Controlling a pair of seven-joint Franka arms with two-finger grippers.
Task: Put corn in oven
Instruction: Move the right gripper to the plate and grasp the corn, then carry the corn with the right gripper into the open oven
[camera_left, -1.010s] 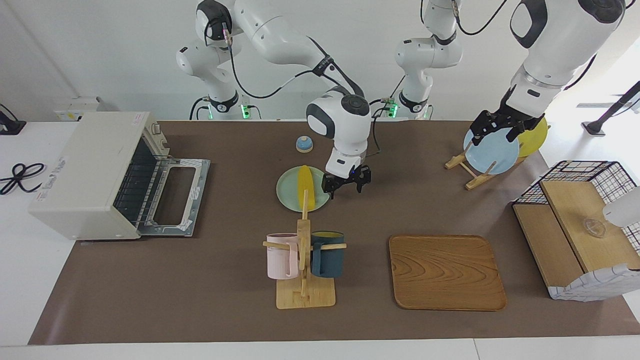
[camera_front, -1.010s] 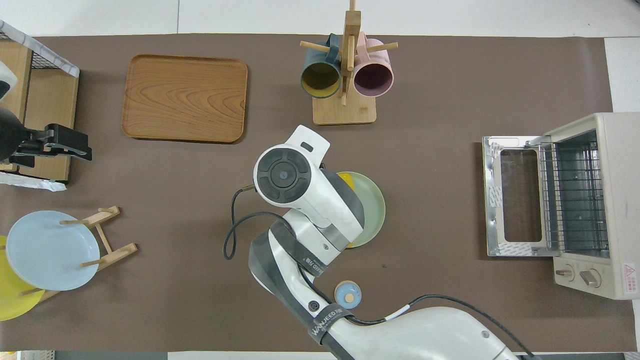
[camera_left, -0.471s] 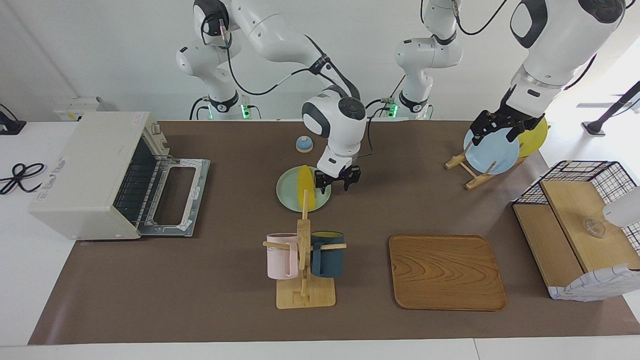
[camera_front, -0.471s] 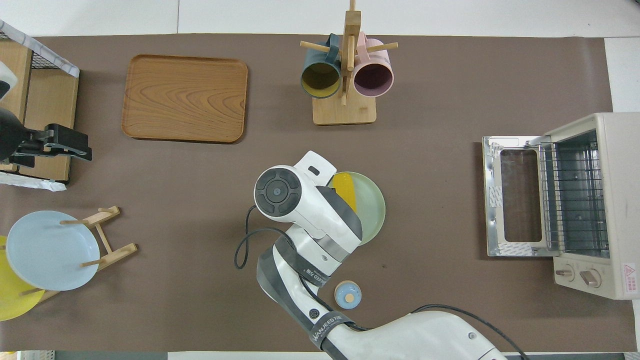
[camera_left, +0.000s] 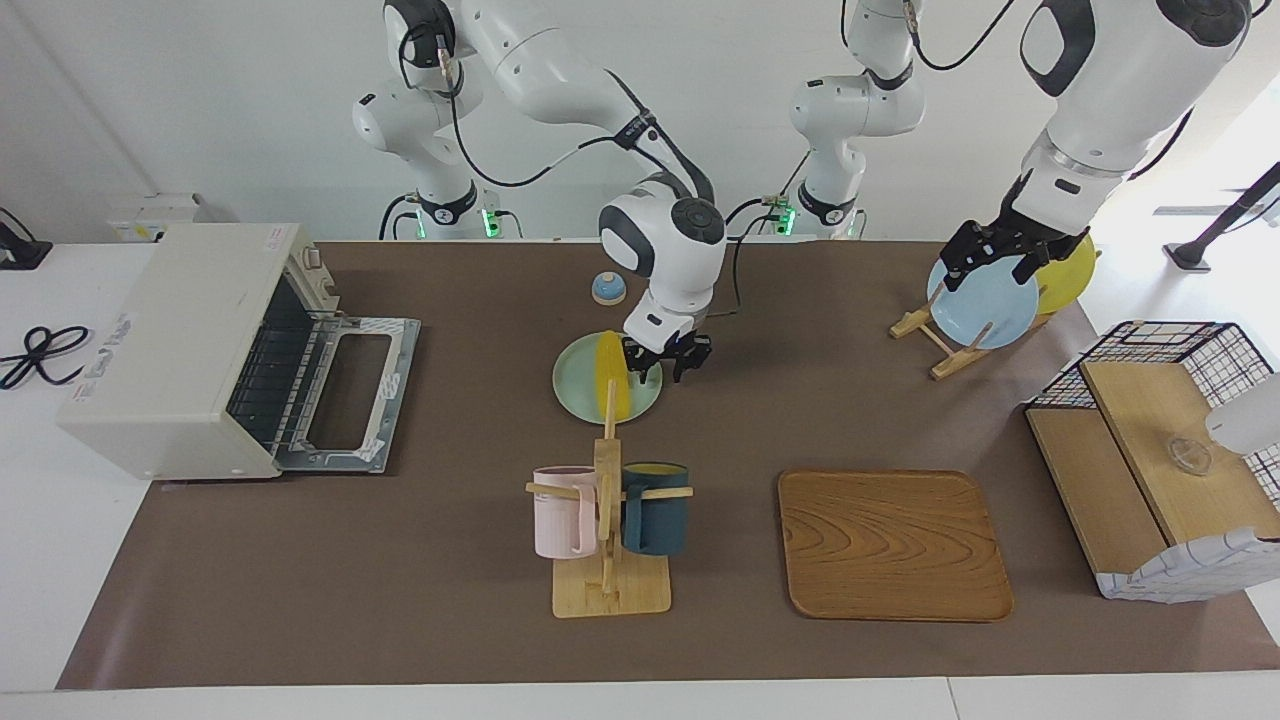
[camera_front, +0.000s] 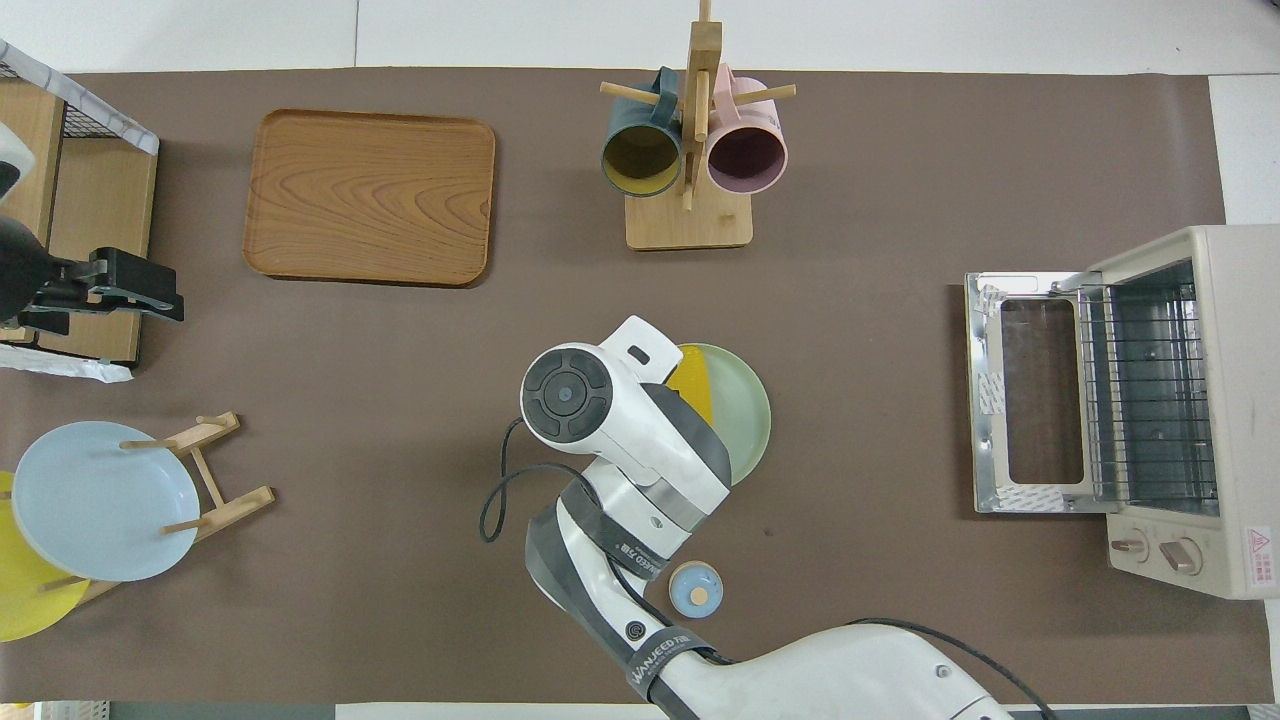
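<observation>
Brown matting is carrying a green plate (camera_left: 575, 395) with the corn (camera_left: 607, 385), its long axis running toward and away from the robots. Right gripper (camera_left: 663, 366) is hovering over the plate's edge toward the left arm's end, beside the cob; its jaw state cannot be told. Left gripper (camera_left: 985, 262) is waiting with fingers apart over the left arm's end of the table.

corn (camera_front: 693, 388) on green plate (camera_front: 745, 415) | right arm overhead | oven (camera_front: 1160, 410) door open

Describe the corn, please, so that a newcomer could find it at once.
Start at the wooden mug rack in mid-table; nearer the robots lies a pale green plate. On it rests the corn, a long yellow cob, unlike the round yellow plate.
</observation>
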